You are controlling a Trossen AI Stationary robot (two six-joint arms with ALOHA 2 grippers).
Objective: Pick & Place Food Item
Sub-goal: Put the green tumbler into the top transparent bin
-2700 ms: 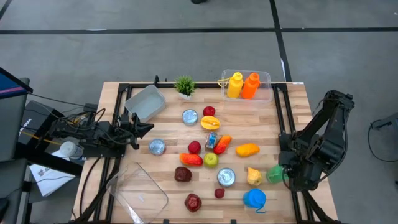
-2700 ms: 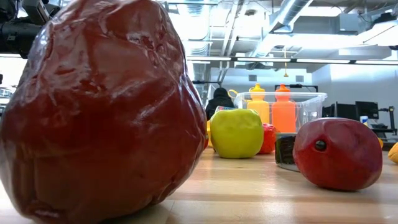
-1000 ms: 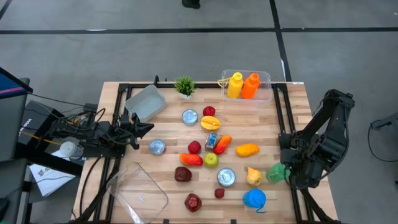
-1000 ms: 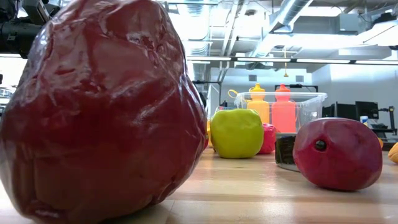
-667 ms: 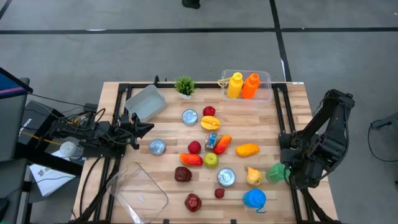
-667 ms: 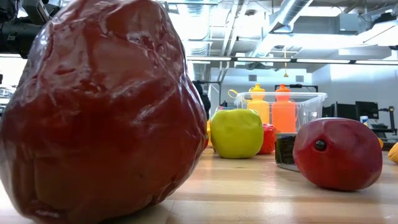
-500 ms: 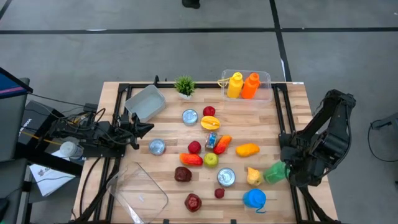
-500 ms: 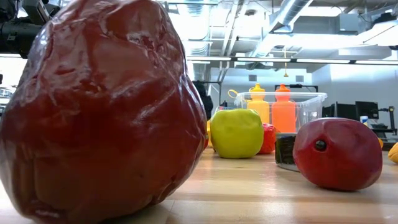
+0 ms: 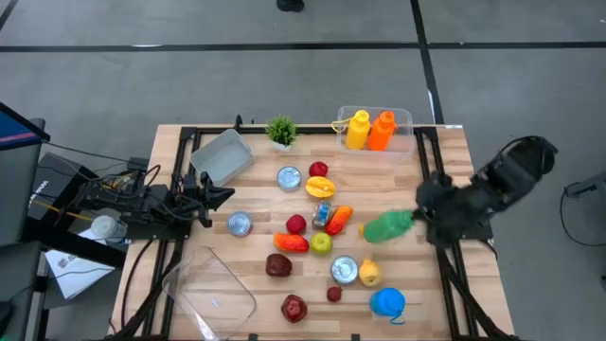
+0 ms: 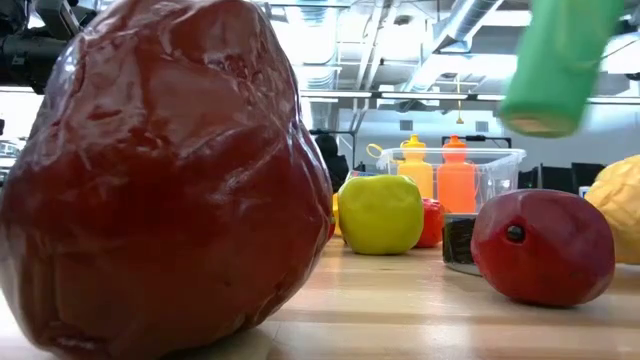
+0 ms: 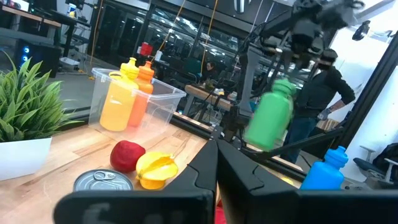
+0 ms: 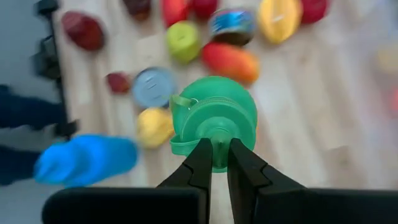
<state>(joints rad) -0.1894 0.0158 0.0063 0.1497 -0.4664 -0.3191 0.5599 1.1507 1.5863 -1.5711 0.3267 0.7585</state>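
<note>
The right gripper [image 12: 216, 163] was closed on the cap end of the green bottle [image 9: 385, 227], its two fingers pinched close together around the top. The bottle hung clear of the table [image 9: 445, 189], carried out over the right half of the boards, just beside the orange-red fruit [image 9: 338, 219] and above the can [image 9: 345, 269] and the yellow fruit [image 9: 369, 274] nearer the front edge. In the low view the bottle [image 10: 556, 70] floated high above the wood.

The relation that mattered: the bottle's long axis ran on from the fingers, so its body reached straight out ahead of the right gripper toward the middle of the table, and tilted downward. The wrist view looked down that axis onto the cap. Any placing would probably have to turn that axis upright or lay it flat, and the base would likely meet the surface first.

The left gripper [image 9: 220, 194] waited at the left edge beside the grey tray [image 9: 223, 154], fingers shut on nothing, well apart from the bottle; the right arm was plainly the one in charge
</note>
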